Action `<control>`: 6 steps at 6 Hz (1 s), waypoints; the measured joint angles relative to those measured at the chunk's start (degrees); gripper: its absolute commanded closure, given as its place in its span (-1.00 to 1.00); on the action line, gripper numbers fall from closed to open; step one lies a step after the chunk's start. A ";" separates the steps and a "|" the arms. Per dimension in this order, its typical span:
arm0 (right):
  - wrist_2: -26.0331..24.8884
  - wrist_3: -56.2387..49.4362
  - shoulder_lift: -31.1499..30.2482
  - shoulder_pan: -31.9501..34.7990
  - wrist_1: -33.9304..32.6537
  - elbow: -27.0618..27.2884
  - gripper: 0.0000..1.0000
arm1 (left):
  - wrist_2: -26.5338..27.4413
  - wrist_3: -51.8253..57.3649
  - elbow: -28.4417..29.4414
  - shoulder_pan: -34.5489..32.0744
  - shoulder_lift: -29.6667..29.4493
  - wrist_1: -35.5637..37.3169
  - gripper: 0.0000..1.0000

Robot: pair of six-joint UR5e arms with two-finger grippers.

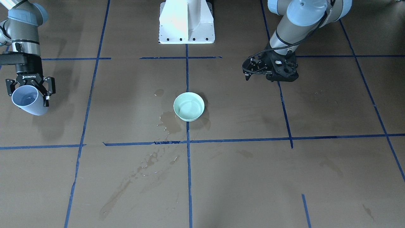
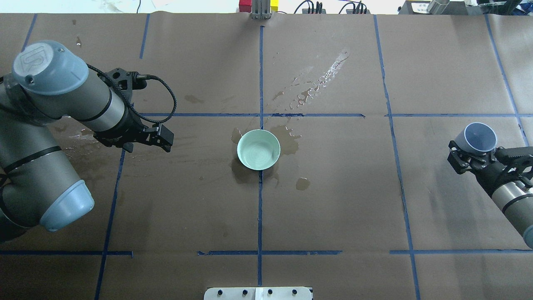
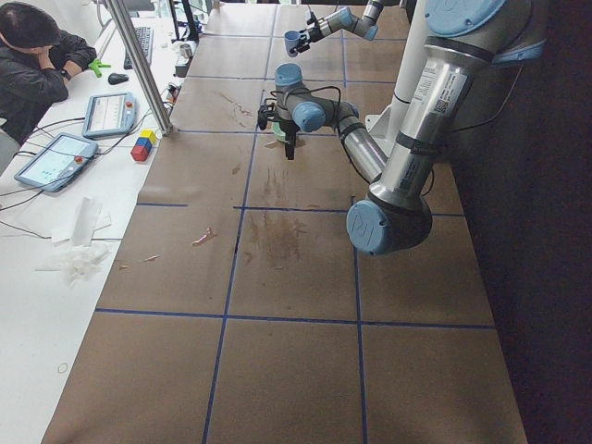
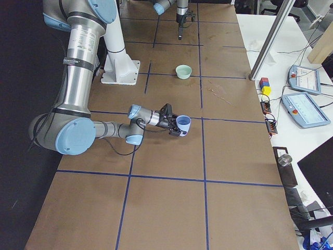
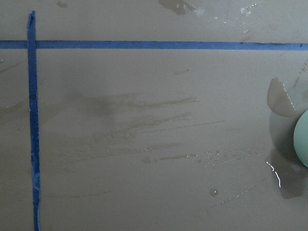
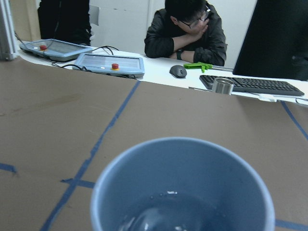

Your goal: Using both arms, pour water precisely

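Well off to the left of our right gripper [image 1: 30, 92], which is clamped on a tilted blue cup [image 1: 28, 102] with water [image 6: 168, 214] low inside, sits the green bowl [image 1: 189, 106], nearer our empty left gripper [image 1: 250, 71], whose fingers are wide open.

Bare brown paper-covered table [image 2: 333, 200] stretches to either side of the pale green round bowl [image 2: 258, 149], which stands at the centre. The black left gripper [image 2: 165, 139] hangs well left of it; the black right gripper [image 2: 474, 151], clasping a blue-grey tapered cup [image 2: 479, 136], well right. A white bolted pedestal [image 2: 258, 293] sits at the near edge.
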 measured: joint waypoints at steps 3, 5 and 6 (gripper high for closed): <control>0.15 -9.57 6.71 -0.17 -1.73 2.40 0.81 | -0.02 0.02 0.05 0.10 -0.12 0.00 -1.00; 0.16 -12.37 15.80 -0.40 -12.03 3.06 0.95 | 0.02 -0.04 0.14 0.23 -0.25 0.00 -1.00; -0.04 -12.83 20.81 -0.65 -19.61 3.03 0.97 | 0.01 -0.04 0.17 0.26 -0.35 0.00 -1.00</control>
